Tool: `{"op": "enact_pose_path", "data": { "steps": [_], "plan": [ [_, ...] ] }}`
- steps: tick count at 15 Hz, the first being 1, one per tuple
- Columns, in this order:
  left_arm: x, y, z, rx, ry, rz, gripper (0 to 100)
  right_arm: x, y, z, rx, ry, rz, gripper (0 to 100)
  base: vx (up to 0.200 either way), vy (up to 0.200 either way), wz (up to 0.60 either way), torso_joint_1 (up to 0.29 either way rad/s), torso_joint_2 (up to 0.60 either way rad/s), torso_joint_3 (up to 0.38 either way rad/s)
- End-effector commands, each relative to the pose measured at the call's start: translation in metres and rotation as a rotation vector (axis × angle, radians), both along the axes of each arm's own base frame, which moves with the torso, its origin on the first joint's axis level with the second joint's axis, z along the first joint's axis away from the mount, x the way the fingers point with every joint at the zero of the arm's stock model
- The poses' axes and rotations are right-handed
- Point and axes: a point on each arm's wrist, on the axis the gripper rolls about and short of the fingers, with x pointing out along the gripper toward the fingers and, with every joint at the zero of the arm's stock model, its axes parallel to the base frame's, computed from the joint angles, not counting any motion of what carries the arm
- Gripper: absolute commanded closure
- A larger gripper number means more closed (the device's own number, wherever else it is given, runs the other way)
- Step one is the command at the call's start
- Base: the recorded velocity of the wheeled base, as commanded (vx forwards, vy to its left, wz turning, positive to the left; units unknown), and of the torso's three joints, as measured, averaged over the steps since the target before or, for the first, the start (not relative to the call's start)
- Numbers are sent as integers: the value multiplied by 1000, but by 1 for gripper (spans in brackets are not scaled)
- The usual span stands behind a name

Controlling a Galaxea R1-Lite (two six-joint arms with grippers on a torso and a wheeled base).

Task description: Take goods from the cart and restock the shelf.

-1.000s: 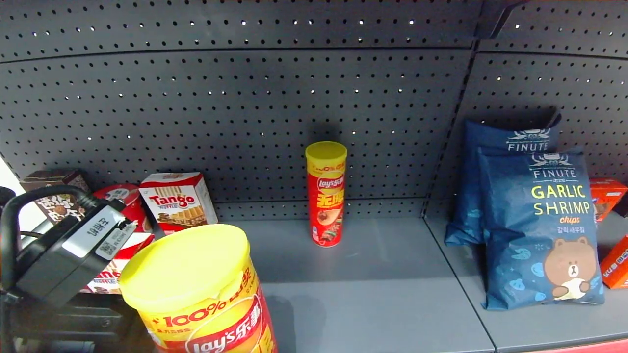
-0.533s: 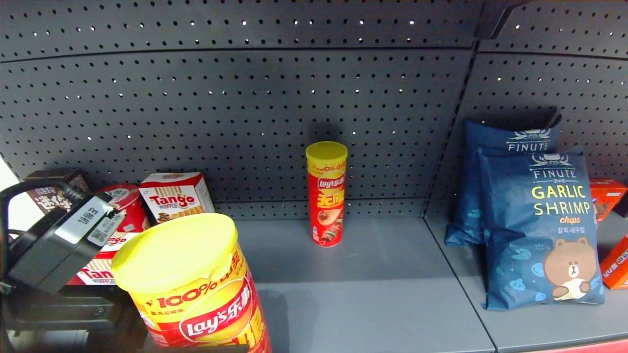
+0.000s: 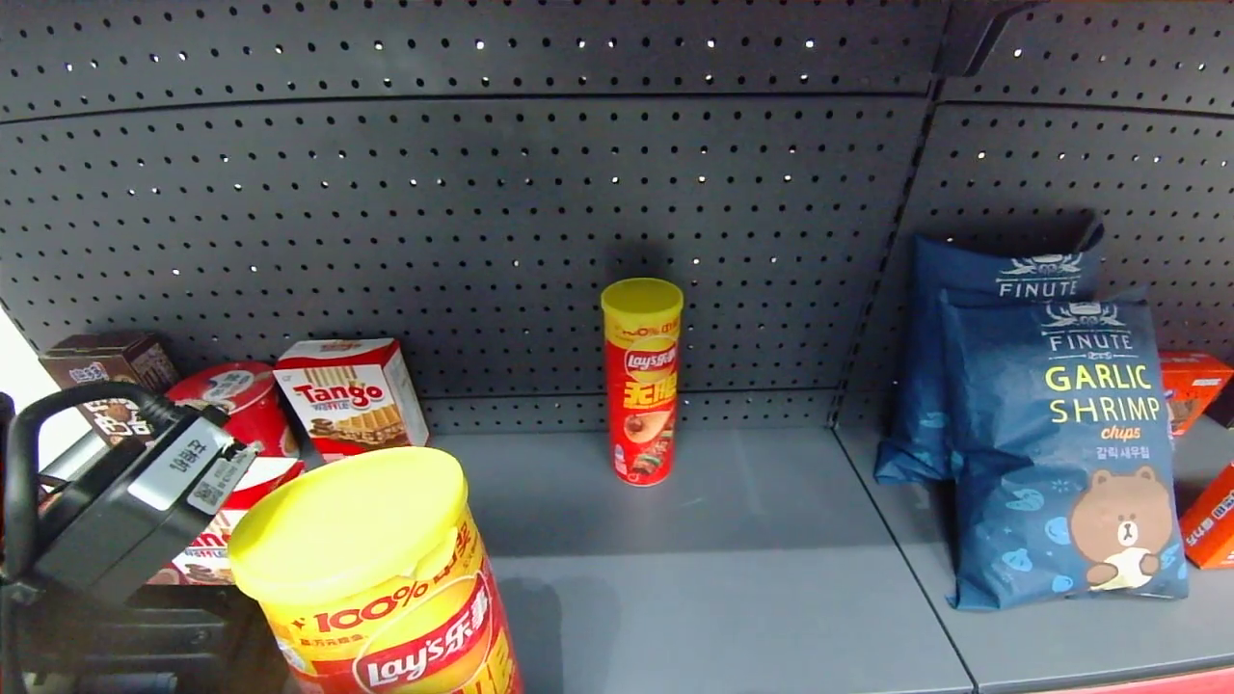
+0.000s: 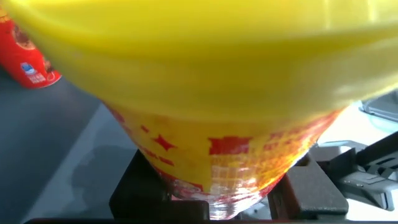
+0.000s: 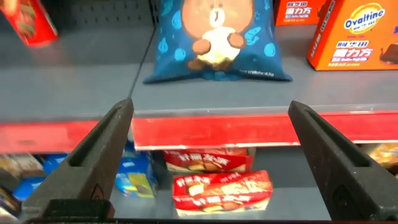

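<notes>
We see the left gripper (image 4: 227, 202) clenched on a can (image 3: 376, 569) before the shelf (image 3: 752, 578), and the right gripper (image 5: 211, 155) spread wide, grasping nothing.

Showing tapering dark grey fingers (image 5: 93, 162) on the right gripper (image 5: 210, 106); carrying, behind the left gripper (image 4: 221, 202), a black boxy housing (image 3: 101, 525) wearing white labels (image 3: 188, 458) and trailing a looped black cable (image 3: 58, 405).

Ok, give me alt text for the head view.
A yellow-lidded chip can, held by the left gripper, fills the lower left before a grey shelf. Behind stand a matching can, snack boxes left, blue bags right.
</notes>
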Motion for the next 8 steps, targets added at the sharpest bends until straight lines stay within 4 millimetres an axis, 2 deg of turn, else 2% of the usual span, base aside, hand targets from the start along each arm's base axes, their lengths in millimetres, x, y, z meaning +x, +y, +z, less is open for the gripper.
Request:
{"op": "enact_pose_path", "data": {
  "steps": [1,3,5,8],
  "plan": [
    [-1,0,-1,1,4,-2,100,14,-1,122,142,-59,125,0,0,0,0,0,0,0],
    [-2,1,-6,8,12,-3,100,22,0,111,-115,-16,218,0,0,0,0,0,0,0],
    [-6,3,-6,4,6,-4,100,25,1,112,-132,9,272,0,0,0,0,0,0,0],
    [-11,5,-10,6,15,-2,100,52,9,140,-152,69,328,0,0,0,0,0,0,0]
  ]
}}
